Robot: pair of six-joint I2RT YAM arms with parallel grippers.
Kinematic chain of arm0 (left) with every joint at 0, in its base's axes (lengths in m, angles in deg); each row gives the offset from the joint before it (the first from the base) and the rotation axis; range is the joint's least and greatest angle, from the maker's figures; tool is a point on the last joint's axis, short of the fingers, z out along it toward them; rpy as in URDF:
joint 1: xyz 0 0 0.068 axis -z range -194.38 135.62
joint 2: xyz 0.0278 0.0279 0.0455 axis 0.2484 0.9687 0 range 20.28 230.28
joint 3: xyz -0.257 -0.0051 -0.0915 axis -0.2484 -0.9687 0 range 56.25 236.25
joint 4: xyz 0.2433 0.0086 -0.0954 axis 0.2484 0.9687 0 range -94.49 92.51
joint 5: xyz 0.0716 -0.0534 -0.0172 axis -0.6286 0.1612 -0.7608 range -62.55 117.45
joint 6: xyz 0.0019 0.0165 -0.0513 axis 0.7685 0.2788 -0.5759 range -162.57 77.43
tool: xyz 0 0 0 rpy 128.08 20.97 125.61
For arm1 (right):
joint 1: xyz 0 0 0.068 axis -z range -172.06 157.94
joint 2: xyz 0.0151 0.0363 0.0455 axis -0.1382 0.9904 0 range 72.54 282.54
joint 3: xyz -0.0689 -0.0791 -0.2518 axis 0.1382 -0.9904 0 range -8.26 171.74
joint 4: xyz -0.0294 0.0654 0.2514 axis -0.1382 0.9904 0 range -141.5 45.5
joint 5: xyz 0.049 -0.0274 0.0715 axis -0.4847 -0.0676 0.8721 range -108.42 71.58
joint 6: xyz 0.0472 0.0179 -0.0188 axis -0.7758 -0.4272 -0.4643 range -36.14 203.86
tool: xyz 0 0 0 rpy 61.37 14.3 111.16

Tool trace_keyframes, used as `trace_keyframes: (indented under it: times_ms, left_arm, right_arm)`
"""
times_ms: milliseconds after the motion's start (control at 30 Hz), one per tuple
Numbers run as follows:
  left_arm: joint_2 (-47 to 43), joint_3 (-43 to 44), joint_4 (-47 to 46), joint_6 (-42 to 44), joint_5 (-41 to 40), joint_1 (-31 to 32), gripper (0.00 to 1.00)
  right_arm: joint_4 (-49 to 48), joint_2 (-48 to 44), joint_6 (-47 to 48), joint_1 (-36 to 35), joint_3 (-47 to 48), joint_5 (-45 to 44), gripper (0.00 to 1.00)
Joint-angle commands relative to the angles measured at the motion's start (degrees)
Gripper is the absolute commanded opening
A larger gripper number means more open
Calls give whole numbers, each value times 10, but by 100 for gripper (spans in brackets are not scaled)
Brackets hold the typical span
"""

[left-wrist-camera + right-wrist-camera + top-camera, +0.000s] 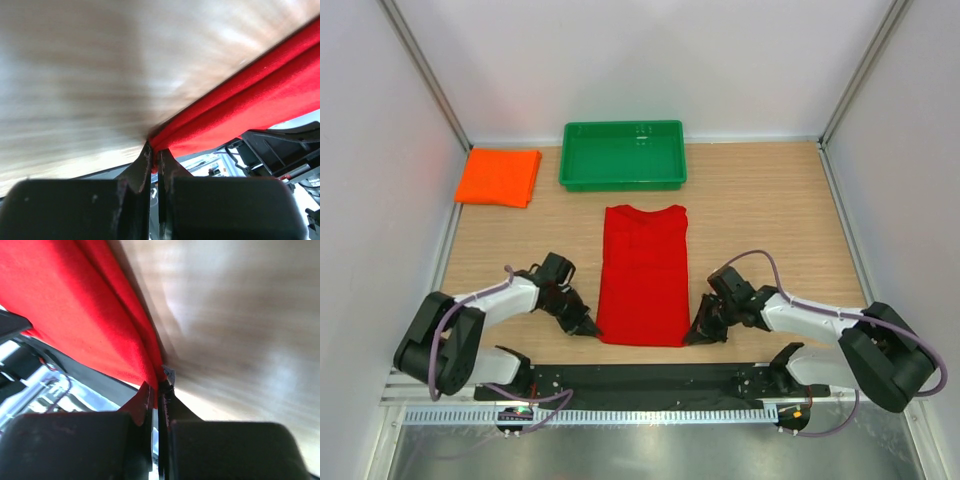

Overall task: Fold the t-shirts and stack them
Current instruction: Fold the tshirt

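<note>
The red t-shirt (643,272) lies on the table, folded lengthwise into a narrow strip with its sleeves tucked in. My left gripper (590,326) is shut on the strip's near left corner (172,135). My right gripper (697,335) is shut on the near right corner (145,367). In both wrist views the jaws stand nearly closed with red cloth pinched between them. The orange t-shirt (499,177) lies folded at the far left of the table, apart from both grippers.
A green plastic tray (623,155) stands at the back centre, just beyond the red shirt's collar. White walls close in the table on the left, right and back. A black rail (650,380) runs along the near edge between the arm bases.
</note>
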Motion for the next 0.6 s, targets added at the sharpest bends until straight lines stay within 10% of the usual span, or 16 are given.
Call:
trace_keyframes:
  times_ms: [0,567]
  left_arm:
    - [-64,-29,50,-1,-48,1,0]
    - [-340,-94,153,-165,-75,117,0]
  right_arm:
    - [74,-37,-14,-28,-17,-61,1]
    - [119,-208,-204,-241,-28,-177,1]
